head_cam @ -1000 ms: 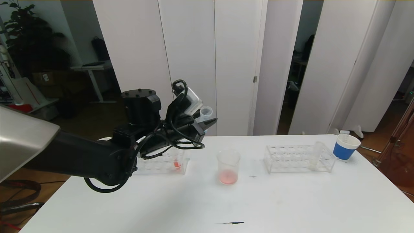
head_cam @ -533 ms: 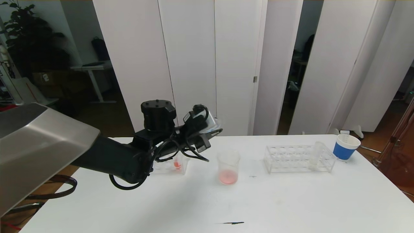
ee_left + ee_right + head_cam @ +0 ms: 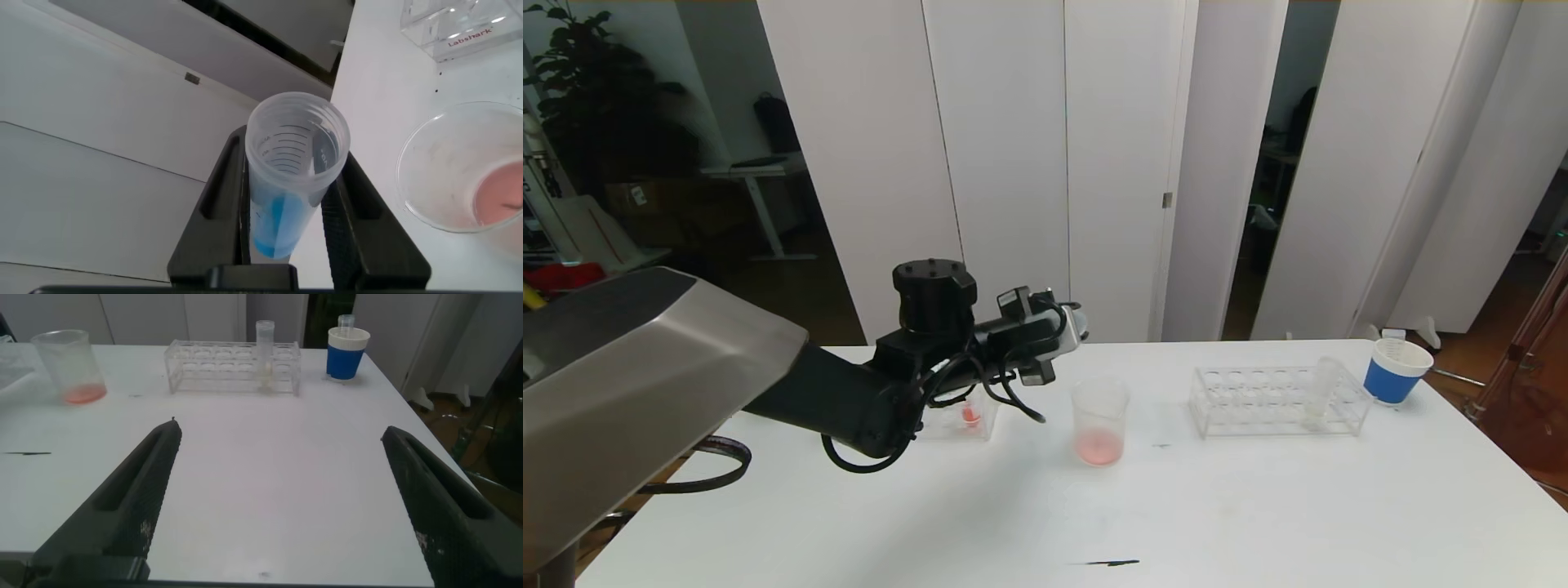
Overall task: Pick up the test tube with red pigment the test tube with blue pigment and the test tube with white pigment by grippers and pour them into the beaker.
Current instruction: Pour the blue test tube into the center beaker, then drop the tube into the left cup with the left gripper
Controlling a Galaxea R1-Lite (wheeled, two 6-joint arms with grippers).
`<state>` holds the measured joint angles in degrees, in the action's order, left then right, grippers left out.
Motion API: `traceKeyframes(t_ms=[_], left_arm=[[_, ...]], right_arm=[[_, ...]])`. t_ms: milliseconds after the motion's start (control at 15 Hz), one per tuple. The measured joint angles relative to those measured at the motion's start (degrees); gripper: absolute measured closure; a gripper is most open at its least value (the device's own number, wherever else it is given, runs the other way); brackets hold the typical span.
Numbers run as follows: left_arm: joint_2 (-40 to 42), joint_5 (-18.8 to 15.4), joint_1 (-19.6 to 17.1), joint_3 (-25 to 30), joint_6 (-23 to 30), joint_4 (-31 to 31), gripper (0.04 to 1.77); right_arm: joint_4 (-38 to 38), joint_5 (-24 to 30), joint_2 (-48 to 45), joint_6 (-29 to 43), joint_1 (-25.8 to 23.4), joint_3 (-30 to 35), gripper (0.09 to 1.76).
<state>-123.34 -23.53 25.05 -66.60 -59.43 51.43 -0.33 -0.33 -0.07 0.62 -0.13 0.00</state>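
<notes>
L claw clamping blue-pigment tube, holding it up just left of beaker w/ pink liquid | white-pigment tube sitting in right rack | R claw hanging wide apart over tabletop

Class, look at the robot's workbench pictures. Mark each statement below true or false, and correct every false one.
1. The left gripper holds the test tube with blue pigment. True.
2. The beaker is empty. False: pinkish-red liquid sits at its bottom.
3. The right gripper is shut on a tube. False: it is open and holds nothing.
4. A blue-and-white paper cup stands beside the right-hand tube rack. True.
5. The held tube is upright in a rack. False: it is tilted near the beaker.
</notes>
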Motion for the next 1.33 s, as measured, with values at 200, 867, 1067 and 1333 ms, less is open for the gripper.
traceKeyframes(t_ms=[200, 867, 1067, 1333], left_arm=[[-3.1, 0.4, 0.7, -2.1, -1.4, 7.2, 1.23], [-8.3, 3.9, 1.1, -2.3, -9.4, 16.8, 1.23], [-9.2, 3.7, 0.8, -2.4, -13.4, 17.9, 1.23], [-10.4, 3.8, 0.7, -2.9, -15.4, 18.5, 1.23]], right_arm=[[0.0, 0.0, 0.0, 0.0, 0.0, 0.0, 0.1], [0.0, 0.0, 0.0, 0.0, 0.0, 0.0, 0.1], [0.0, 0.0, 0.0, 0.0, 0.0, 0.0, 0.1], [0.0, 0.0, 0.0, 0.0, 0.0, 0.0, 0.1]])
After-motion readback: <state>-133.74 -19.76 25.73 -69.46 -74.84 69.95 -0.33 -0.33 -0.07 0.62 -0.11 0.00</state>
